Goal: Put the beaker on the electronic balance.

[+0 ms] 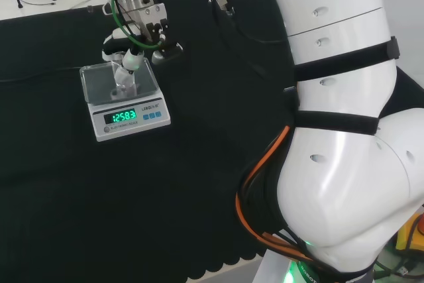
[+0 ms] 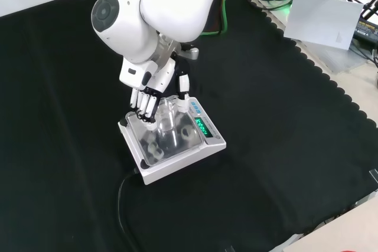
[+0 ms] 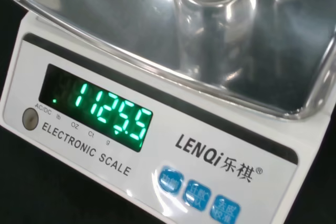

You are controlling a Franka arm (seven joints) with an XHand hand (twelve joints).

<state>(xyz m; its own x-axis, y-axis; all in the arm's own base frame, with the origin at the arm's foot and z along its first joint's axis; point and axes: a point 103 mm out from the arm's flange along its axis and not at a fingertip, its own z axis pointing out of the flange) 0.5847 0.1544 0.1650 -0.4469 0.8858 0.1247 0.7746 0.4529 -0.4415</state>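
Upright on the steel pan of the electronic balance (image 2: 177, 157) stands the clear glass beaker (image 2: 167, 121), its base on the metal and its wall mirrored there in the wrist view (image 3: 212, 30). From the front it sits toward the pan's far half, with the lit green display to its right. Around it is the hand (image 2: 147, 95), reaching down from the arm's white link (image 2: 159, 10); its black and white fingers (image 2: 143, 105) hang at the beaker's left side in the front view, and the thumb lies on the other side. They seem curled about the glass, though the clear wall makes contact hard to judge. In the head view the hand (image 1: 136, 48) hangs over the pan's far edge, and the beaker (image 1: 124, 83) shows faintly beneath it. The balance rests on the black cloth (image 2: 283, 146), and a dark cable (image 2: 122, 205) leads away from its near corner.
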